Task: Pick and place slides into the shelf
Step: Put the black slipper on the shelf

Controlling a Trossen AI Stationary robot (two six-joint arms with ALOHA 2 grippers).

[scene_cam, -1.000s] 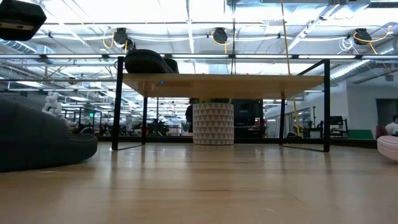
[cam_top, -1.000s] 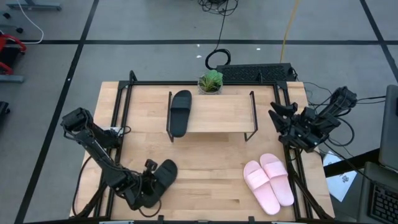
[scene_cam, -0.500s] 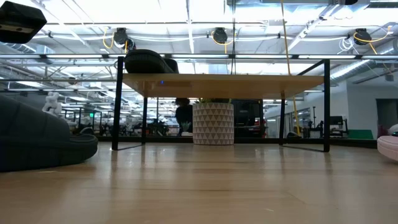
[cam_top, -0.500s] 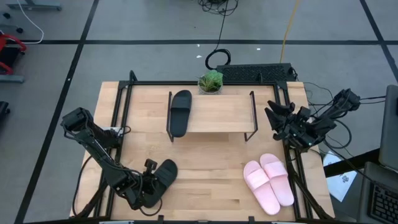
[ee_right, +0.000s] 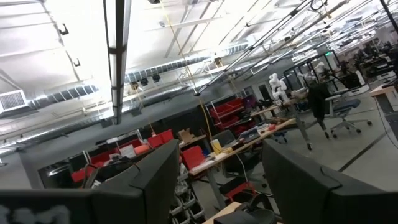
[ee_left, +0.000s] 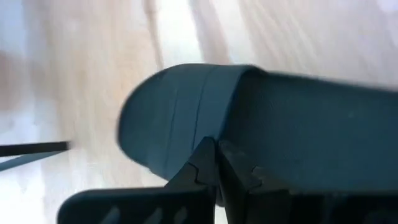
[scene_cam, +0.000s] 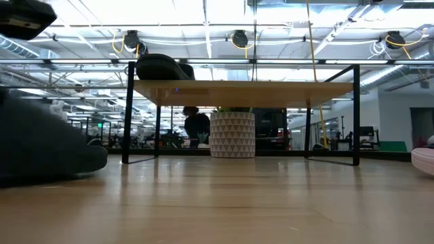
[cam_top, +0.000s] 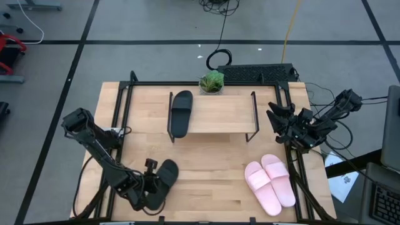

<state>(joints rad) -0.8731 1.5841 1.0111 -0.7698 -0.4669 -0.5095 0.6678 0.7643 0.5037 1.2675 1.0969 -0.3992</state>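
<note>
One black slide (cam_top: 181, 112) lies sole down on the left end of the shelf (cam_top: 219, 115), whose plank top stands on thin black legs (scene_cam: 126, 112). The second black slide (cam_top: 166, 174) is near the table's near-left corner, where my left gripper (cam_top: 152, 185) is shut on it. It fills the left wrist view (ee_left: 186, 112) and shows blurred at the low view's left edge (scene_cam: 41, 146). The pink pair (cam_top: 270, 182) lies side by side on the table at near right. My right gripper (cam_top: 279, 120) waits open beside the shelf's right end, pointing up into the room (ee_right: 217, 205). My left gripper pinches the black slide between its two fingers (ee_left: 208, 163), which meet on the slide's edge (ee_left: 205, 140) behind its rounded end (ee_left: 155, 118). It comes from the slide's near-left side. The gripper's body hides the exact spot from above. How much of the slide still rests on the table, I cannot tell.
A small potted plant (cam_top: 211, 82) stands at the table's far edge behind the shelf, its patterned pot (scene_cam: 232, 134) showing under the plank. Black frame rails run along the table's left and right sides. Bare wood lies between the shelf and the pink pair. A person stands far off in the room.
The black slide in my left gripper has risen or tipped: it stands taller and blurred in the low view. The left gripper has shifted slightly with it. My right gripper has drifted a little toward the shelf's right end and stayed open.
</note>
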